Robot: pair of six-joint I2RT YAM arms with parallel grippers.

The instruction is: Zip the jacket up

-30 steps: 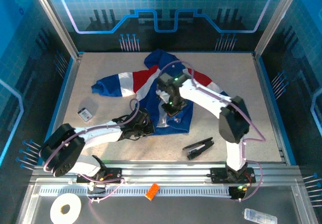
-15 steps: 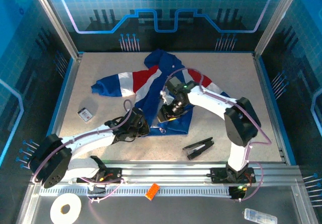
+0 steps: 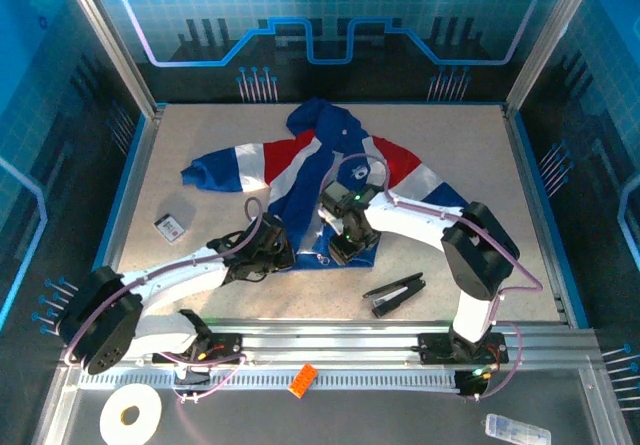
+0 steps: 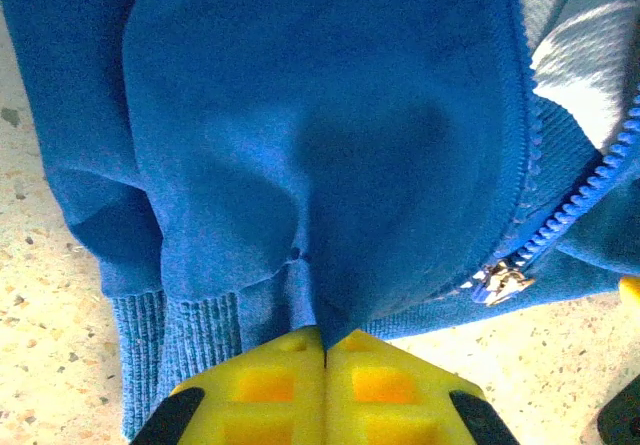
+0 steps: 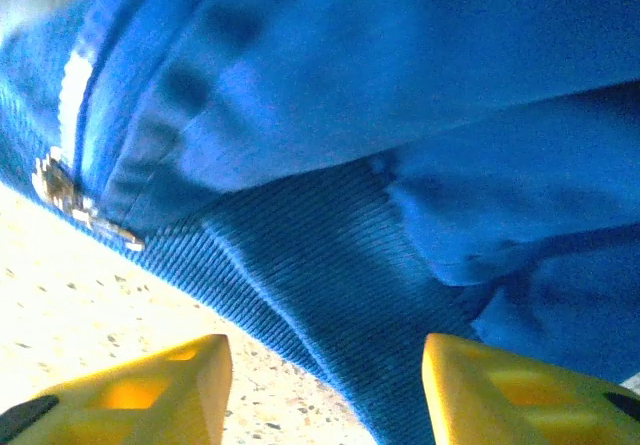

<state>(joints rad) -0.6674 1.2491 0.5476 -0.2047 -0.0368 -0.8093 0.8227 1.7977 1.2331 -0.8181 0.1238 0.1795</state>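
Now | speckled table (image 3: 480, 165), blue enclosure (image 3: 330, 25) | left claw (image 4: 324, 350) pinches jacket (image 4: 330, 115) | right claw (image 5: 322, 357) seemingly released

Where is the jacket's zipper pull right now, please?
In the left wrist view, the zipper pull lies at the bottom hem of the jacket, right of the left gripper and beside bare table.

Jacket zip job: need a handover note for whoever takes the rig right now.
Left gripper: shut, pinching the ribbed hem of the royal-blue hooded fabric jacket.
Right gripper: open, fingers either side of that hem, gripping nothing.
Jacket lies spread out, hood away from the arms. Metal zipper slider sits down at the hem.
Done: hem anchored.
Left: grasp the slider and pull it up to the collar.
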